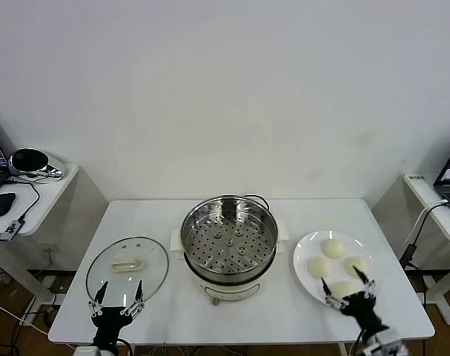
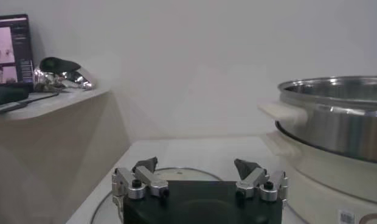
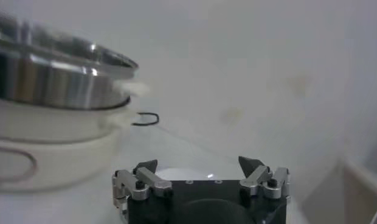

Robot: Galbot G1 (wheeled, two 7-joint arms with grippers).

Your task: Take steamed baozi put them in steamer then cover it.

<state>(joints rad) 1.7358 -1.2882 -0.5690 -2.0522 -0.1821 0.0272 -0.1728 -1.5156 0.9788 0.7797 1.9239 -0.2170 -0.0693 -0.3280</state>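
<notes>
Gleaming empty at the counter's centre, the steamer shows its perforated tray. Right of it, four pale baozi sit on a plate beneath my spread right tool; left, the cover lies flat by my spread left tool.

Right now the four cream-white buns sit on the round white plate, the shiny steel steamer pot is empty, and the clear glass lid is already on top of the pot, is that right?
Not quite. The clear glass lid is not on the shiny steel steamer pot; it lies flat on the table to the pot's left, as the head view shows. The four cream-white buns do sit on the round white plate, and the pot is empty.
</notes>
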